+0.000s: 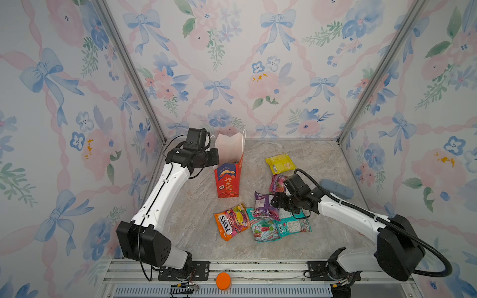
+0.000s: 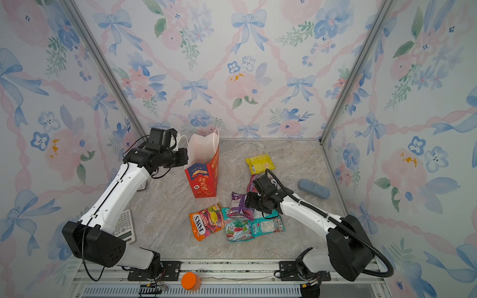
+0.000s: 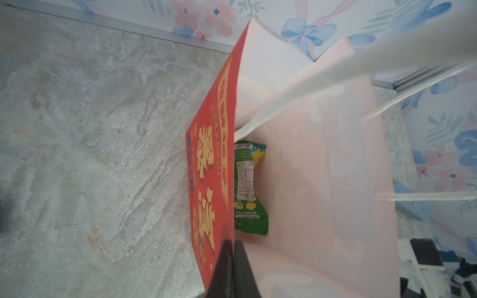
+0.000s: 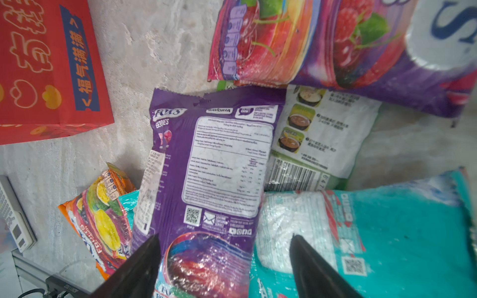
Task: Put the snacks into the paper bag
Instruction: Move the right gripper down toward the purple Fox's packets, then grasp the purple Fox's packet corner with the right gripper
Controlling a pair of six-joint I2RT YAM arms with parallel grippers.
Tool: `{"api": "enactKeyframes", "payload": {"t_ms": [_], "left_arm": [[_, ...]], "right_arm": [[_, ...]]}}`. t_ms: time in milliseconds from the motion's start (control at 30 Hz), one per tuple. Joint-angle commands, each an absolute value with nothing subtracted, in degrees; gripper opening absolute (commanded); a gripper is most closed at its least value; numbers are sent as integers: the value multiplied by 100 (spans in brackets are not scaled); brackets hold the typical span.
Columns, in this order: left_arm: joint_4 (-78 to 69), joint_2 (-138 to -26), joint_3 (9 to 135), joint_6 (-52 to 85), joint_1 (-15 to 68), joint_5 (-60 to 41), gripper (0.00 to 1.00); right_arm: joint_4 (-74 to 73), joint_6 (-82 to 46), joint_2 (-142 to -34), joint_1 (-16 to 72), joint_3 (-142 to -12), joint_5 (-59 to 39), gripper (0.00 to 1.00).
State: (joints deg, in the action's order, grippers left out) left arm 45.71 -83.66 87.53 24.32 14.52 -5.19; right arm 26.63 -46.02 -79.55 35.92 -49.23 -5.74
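The red paper bag [image 1: 228, 178] [image 2: 204, 180] stands upright at the back, its mouth open. My left gripper [image 3: 233, 241] [image 1: 214, 157] is shut on the bag's red wall near the rim. A green snack packet [image 3: 249, 185] lies inside the bag. The other snacks lie loose on the table: yellow [image 1: 280, 162], magenta [image 1: 277, 182], purple [image 1: 264, 205] [image 4: 214, 160], orange [image 1: 232, 222] and teal [image 1: 294, 224]. My right gripper [image 4: 225, 236] [image 1: 275, 200] is open low over the pile, its jaws either side of the purple packet's end.
A bluish-grey cylinder [image 1: 336, 188] lies near the right wall. A calculator [image 2: 125, 227] lies beside the left arm. An orange round object [image 1: 223, 280] sits on the front rail. Patterned walls enclose three sides.
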Motion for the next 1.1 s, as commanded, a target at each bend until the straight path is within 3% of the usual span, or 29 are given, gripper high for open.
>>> {"api": "enactKeyframes", "payload": {"t_ms": [0, 400, 533, 1000, 1067], "left_arm": [[4511, -8232, 8656, 2505, 1409, -591, 0], [4479, -8214, 8629, 2524, 1407, -646, 0], [4478, -8216, 8621, 2529, 1412, -651, 0], [4471, -8243, 8627, 2539, 1404, -693, 0], [4468, -8244, 8609, 2526, 1404, -692, 0]], "right_arm": [[2349, -4799, -8143, 3516, -4794, -839, 79], [1689, -5051, -8668, 3445, -4563, -1159, 72], [1496, -5104, -8777, 3438, -4576, -1236, 60], [1301, -5107, -8821, 3421, -4896, -1450, 0], [1334, -5106, -8777, 3428, -4991, -1475, 0]]}}
